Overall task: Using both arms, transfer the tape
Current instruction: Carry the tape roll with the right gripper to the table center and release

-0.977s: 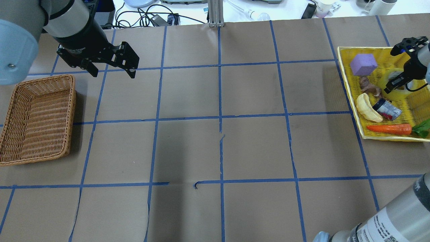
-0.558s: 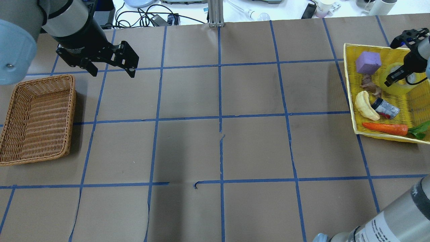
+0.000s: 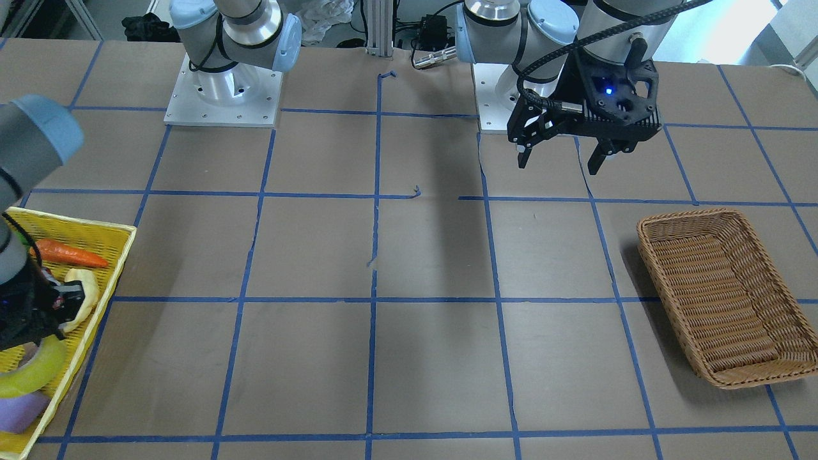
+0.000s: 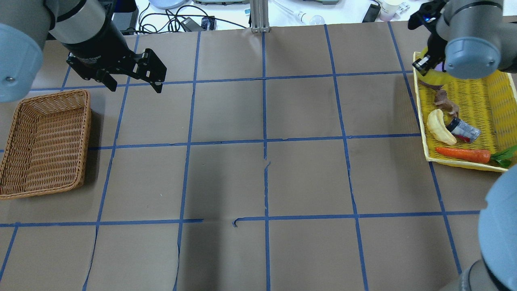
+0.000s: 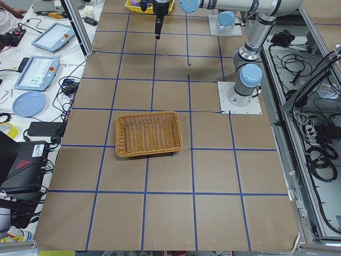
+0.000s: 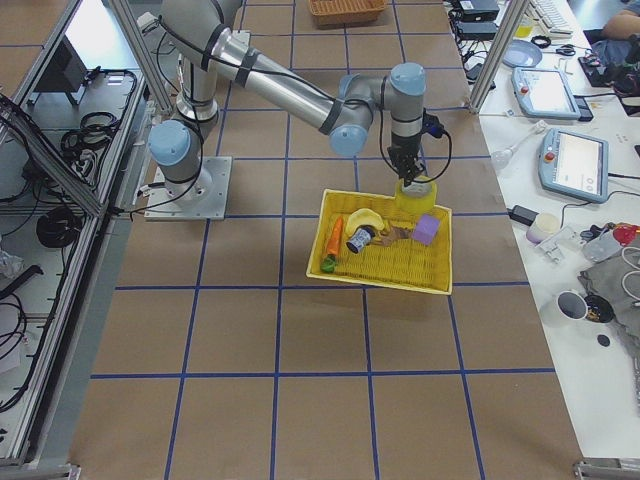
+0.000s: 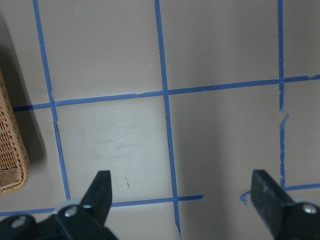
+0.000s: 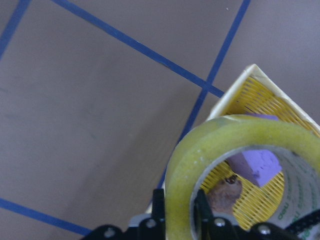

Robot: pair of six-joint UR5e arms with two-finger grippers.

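Note:
The yellow-green tape [image 8: 200,145] is clamped by its rim in my right gripper [image 8: 179,212], which is shut on it. It hangs above the far left corner of the yellow tray [image 4: 420,101]. It also shows in the overhead view [image 4: 433,74], the front view [image 3: 32,370] and the right side view [image 6: 415,190]. My right gripper [image 4: 422,64] sits just above it. My left gripper [image 4: 135,87] is open and empty, hovering over the table beyond the wicker basket [image 4: 44,141]. It also shows in the front view [image 3: 558,165] and in its wrist view [image 7: 182,190].
The yellow tray [image 3: 96,225] holds a purple block [image 3: 19,409], a banana [image 4: 440,127], a small can [image 4: 464,130], a carrot [image 4: 464,153] and a brown toy figure [image 4: 444,101]. The wicker basket [image 3: 722,294] stands at the table's left side. Blue tape lines grid the brown table.
My right gripper has lifted the tape out of the tray and carried it toward the tray's far left corner. The tray shifted a little. My left gripper has hardly moved.

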